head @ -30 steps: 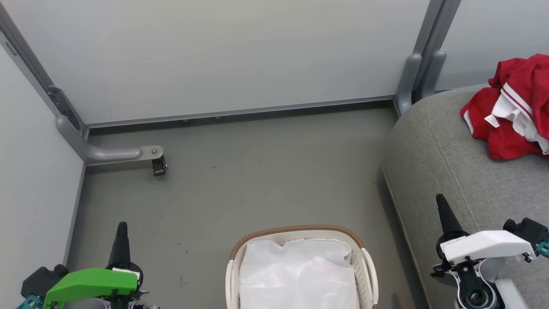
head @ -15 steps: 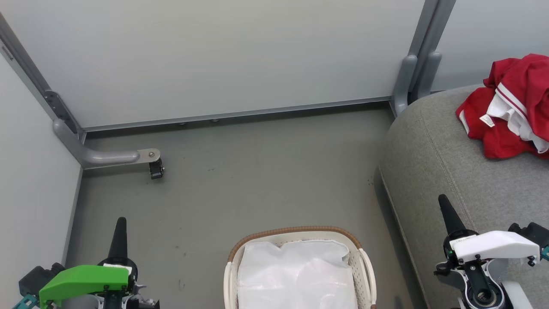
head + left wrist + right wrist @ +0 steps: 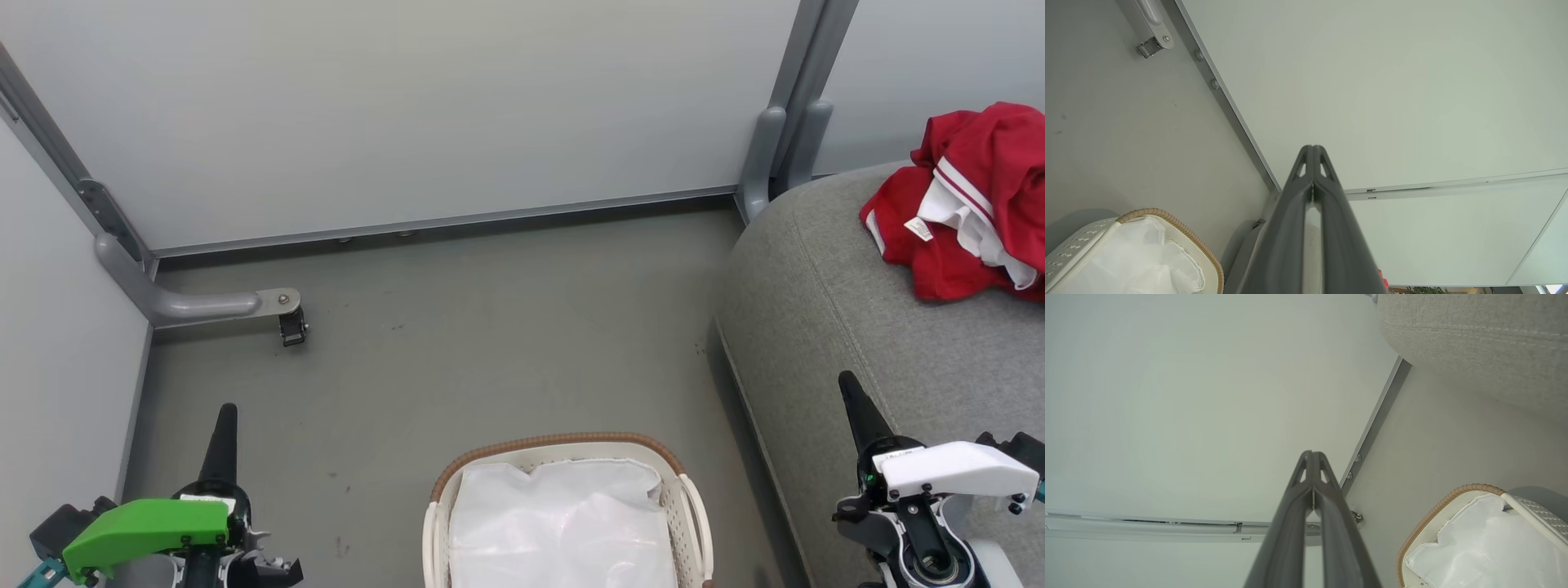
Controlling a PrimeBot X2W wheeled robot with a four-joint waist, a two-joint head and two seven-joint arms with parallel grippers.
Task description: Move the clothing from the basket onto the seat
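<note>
Only the view is shifted; clothing [image 3: 963, 196] is left on seat [image 3: 824, 310] right of emptied basket [image 3: 563, 445], left gripper [image 3: 226, 420] and right gripper [image 3: 853, 396] closed empty, task judged done.

Your head camera has turned a little.
Everything slid toward 9 o'clock; your left gripper [image 3: 228, 413] crept toward 10 o'clock, your right gripper [image 3: 849, 382] toward 4 o'clock.
</note>
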